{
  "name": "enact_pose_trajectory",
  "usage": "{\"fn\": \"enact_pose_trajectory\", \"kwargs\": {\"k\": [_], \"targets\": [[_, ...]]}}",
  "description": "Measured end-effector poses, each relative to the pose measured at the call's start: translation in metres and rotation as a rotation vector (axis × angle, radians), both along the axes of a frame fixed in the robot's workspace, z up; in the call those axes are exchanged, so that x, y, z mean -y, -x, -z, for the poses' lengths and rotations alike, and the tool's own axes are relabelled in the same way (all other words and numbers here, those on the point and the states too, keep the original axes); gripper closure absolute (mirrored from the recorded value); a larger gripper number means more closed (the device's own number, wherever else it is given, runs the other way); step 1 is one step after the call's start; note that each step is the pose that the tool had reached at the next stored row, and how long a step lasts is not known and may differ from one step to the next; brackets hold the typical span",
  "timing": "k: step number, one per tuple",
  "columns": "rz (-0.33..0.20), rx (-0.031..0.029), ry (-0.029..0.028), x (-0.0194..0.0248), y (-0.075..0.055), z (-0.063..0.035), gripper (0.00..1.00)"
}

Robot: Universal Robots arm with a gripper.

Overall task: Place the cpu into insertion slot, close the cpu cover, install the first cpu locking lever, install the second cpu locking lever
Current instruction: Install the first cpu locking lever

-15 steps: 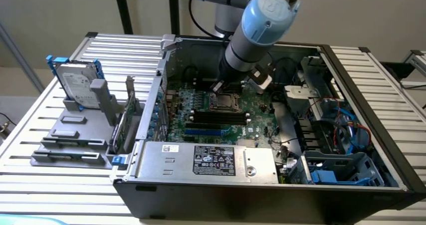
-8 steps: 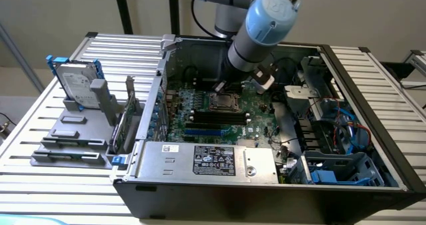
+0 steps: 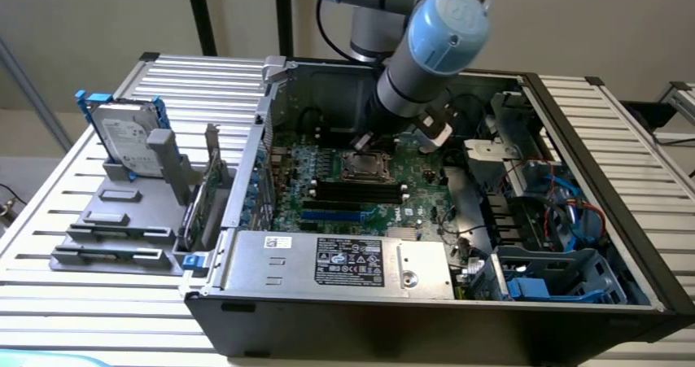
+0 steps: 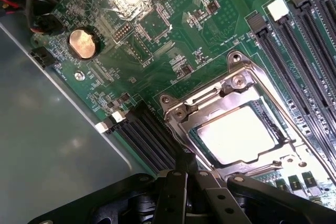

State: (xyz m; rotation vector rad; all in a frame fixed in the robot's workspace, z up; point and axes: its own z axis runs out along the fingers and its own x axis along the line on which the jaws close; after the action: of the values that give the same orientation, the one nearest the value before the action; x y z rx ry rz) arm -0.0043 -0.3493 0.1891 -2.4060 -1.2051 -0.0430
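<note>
My gripper (image 4: 185, 177), fingers pressed together and holding nothing, hovers just beside the closed cpu cover (image 4: 207, 103), with the cpu (image 4: 239, 135) seated in its insertion slot (image 4: 270, 121); I judge the locking-lever step is in hand, calling for a careful, exact push.

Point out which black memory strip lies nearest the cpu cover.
The outermost memory strip, running alongside the cpu cover; the other strips lie beyond it, farther from the cover.

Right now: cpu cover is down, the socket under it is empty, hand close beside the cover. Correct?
Not empty. The wrist view shows the cpu lying pale in the cut-out of the cpu cover. The rest holds: cover down, hand close beside it.
</note>
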Motion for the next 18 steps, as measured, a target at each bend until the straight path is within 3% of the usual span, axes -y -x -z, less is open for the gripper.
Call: {"fn": "enact_pose_trajectory", "kwargs": {"k": [18], "targets": [[-0.039, -0.0050, 0.0002, 0.0017, -0.013, 0.0004, 0.89]]}}
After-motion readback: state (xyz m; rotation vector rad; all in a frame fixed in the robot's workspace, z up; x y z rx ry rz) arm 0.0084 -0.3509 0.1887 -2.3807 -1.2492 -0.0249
